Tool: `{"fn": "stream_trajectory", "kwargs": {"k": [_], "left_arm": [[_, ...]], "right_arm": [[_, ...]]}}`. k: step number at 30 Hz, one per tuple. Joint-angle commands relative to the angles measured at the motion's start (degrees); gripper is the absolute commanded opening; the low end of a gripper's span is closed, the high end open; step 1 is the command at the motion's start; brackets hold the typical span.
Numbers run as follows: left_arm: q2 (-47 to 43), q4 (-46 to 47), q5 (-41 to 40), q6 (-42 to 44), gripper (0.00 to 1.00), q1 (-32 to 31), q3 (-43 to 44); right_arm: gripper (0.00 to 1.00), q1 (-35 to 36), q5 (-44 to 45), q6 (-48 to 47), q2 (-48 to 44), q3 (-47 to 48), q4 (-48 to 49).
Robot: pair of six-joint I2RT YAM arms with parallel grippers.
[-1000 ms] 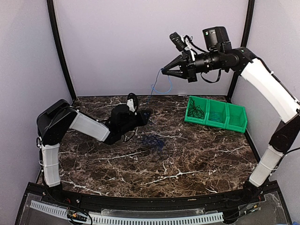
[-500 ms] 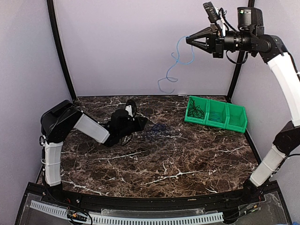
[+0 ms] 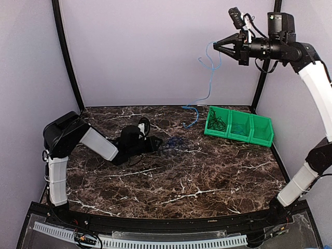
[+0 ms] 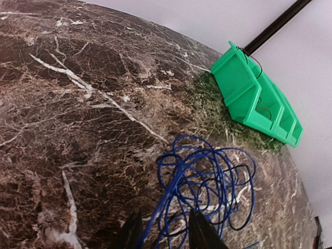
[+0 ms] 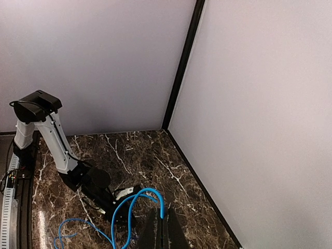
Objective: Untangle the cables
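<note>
We start with the cables (image 4: 207, 179), a loose blue tangle lying on the marble table (image 3: 207, 179), around the middle towards the back and a little left of the green bin (image 3: 263, 136). One light blue cable (image 5: 161, 206) is up in the air! It hangs from the right gripper (image 3: 218, 45), whose fingers are pressed tight on its upper end, high by the back wall. Its tail curls down towards the table beside the bin, though we cannot tell if it touches. Down low, the left gripper (image 4: 165, 234) sits at the tangle's left edge, fingers parted, with blue strands running loose between them. A thin black cable (image 3: 218, 123) lies coiled in the bin's left compartment.
</note>
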Motion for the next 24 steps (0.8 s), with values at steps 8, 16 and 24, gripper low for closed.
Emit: {"fn": "stream_trajectory", "kwargs": {"k": [8,16,24], "left_arm": [[-22.1,-25.2,-5.4,4.5,0.54,0.1,-0.6],[-28.9,-45.2,-13.6,9.5,0.66,0.1,9.7],[-24.3,-55.0,-11.8,19.9,0.70,0.7,22.3]], "right_arm": [[0.00,-10.8,4.8,3.7,-1.9,-17.2,10.8],[0.00,-18.2,4.9,6.3,0.7,-20.4,14.8],[0.00,-23.5,10.6,6.1,1.0,-24.2,16.9]]}}
